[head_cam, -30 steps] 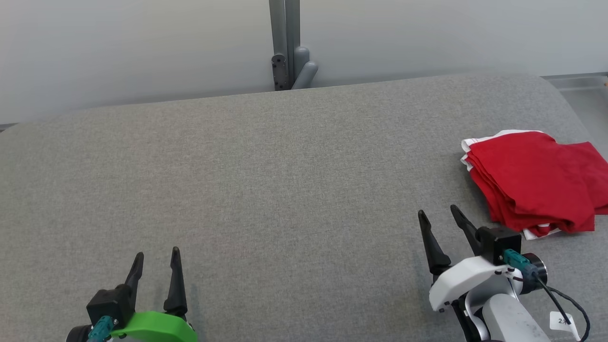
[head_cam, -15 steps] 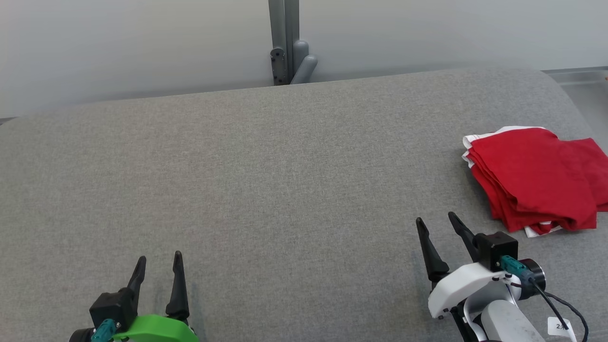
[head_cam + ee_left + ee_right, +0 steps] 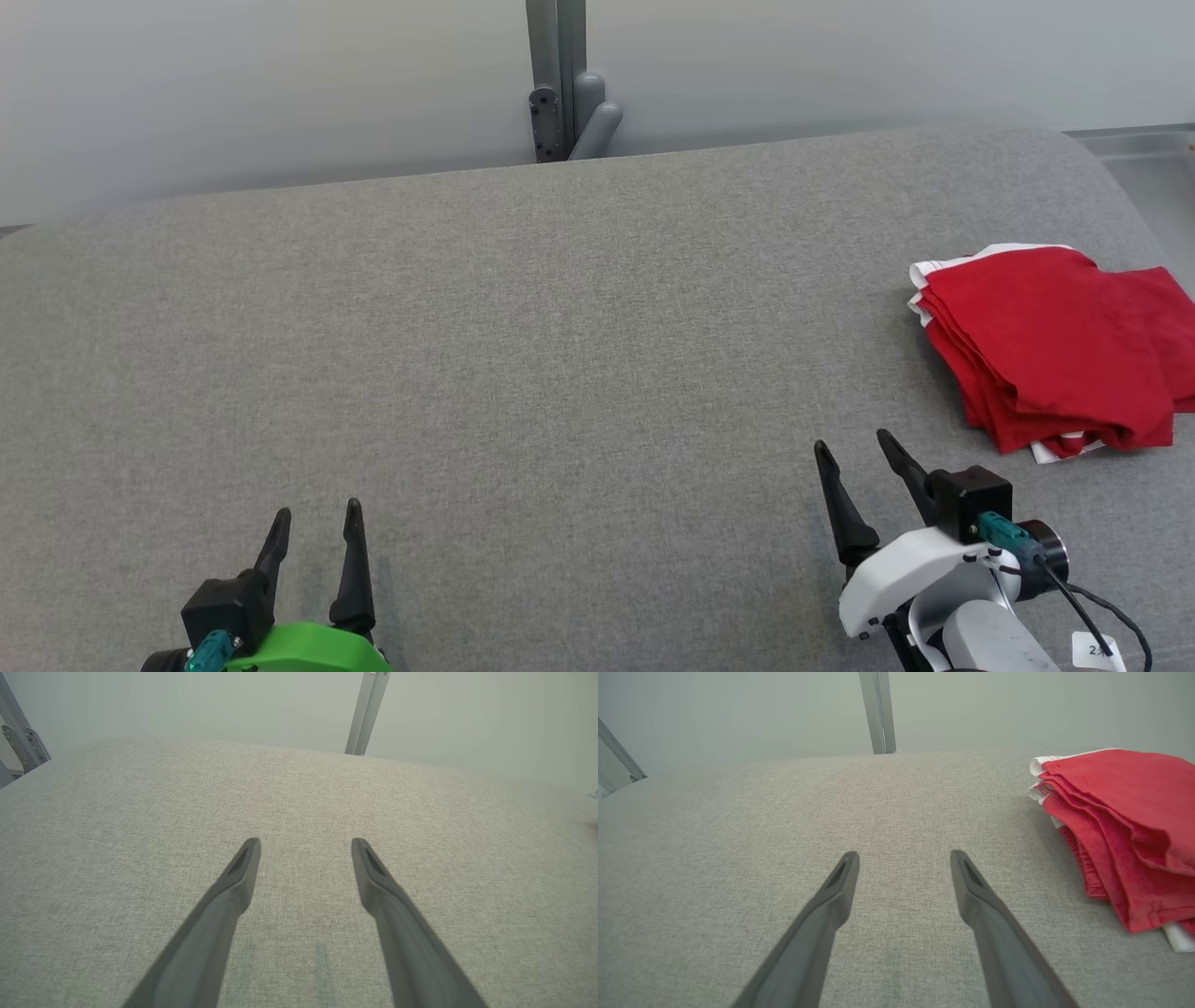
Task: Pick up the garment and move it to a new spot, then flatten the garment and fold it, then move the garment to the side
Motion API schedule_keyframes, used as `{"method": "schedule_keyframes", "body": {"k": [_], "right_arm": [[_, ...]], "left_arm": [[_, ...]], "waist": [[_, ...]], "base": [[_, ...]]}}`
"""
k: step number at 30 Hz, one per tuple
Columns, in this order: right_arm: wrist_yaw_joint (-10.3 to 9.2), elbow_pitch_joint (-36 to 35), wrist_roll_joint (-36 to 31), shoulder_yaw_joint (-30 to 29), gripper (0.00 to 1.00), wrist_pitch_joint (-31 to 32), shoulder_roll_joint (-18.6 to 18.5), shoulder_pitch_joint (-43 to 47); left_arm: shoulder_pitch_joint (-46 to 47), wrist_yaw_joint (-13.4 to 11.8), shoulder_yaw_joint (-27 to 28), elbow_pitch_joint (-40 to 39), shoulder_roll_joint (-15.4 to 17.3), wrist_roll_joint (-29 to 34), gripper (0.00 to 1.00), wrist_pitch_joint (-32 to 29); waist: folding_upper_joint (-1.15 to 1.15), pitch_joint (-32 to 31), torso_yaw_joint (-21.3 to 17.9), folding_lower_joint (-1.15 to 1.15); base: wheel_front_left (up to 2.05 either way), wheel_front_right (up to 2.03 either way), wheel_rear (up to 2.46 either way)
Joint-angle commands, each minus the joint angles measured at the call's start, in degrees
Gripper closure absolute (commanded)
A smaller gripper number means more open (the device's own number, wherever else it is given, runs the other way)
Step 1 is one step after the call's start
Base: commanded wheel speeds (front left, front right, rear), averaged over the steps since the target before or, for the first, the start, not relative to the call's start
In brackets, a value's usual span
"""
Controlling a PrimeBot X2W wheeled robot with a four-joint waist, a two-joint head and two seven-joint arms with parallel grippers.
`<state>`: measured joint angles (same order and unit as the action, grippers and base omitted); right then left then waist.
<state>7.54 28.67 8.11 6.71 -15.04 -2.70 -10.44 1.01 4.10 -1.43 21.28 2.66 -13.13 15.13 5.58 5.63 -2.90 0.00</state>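
A red garment [image 3: 1055, 345] with white trim lies folded in layers at the right side of the grey cloth-covered table [image 3: 560, 355]. In the right wrist view the garment [image 3: 1125, 826] sits to the right of my fingers, apart from them. My right gripper [image 3: 854, 448] is open and empty, a little to the near left of the garment. At the near left my left gripper [image 3: 317, 511] stands open over bare cloth, holding nothing. In its own wrist view the left gripper [image 3: 306, 842] shows spread fingers with only table cloth between them.
A grey metal post [image 3: 558, 79] with a bracket rises behind the table's far edge, against a pale wall. The table's right end curves down near the garment, with a pale floor strip [image 3: 1144, 159] beyond it.
Both grippers have sunk slightly, with hardly any sideways movement. The head camera has tilted slightly. The garment lies as before.
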Motion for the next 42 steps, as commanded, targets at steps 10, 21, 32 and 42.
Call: {"method": "schedule_keyframes", "body": {"k": [10,21,32,42], "right_arm": [[0.00,0.67,0.00,-0.01,1.00,0.00,0.09,0.20],[-0.01,0.71,10.14,-2.21,1.00,3.16,0.13,0.08],[-0.02,-1.11,21.39,-3.75,1.00,5.84,0.07,-0.10],[-0.02,-2.37,30.45,-5.21,1.00,8.18,0.01,-0.35]], "left_arm": [[-0.08,0.01,-0.07,0.78,-0.03,-0.01,1.00,-0.01],[1.57,0.12,1.44,1.50,-0.05,-9.60,1.00,-3.12],[2.40,-0.18,2.23,-0.54,0.00,-20.25,1.00,-5.59],[3.21,-0.59,3.06,-2.17,0.05,-28.82,1.00,-7.82]], "waist": [[0.00,0.13,0.16,0.00],[-0.06,-0.01,0.36,0.00],[0.00,0.06,0.60,0.00],[0.00,0.04,0.81,0.00]], "base": [[0.00,0.00,0.00],[0.00,0.00,0.00],[0.00,0.00,0.00],[0.00,0.00,0.00]]}}
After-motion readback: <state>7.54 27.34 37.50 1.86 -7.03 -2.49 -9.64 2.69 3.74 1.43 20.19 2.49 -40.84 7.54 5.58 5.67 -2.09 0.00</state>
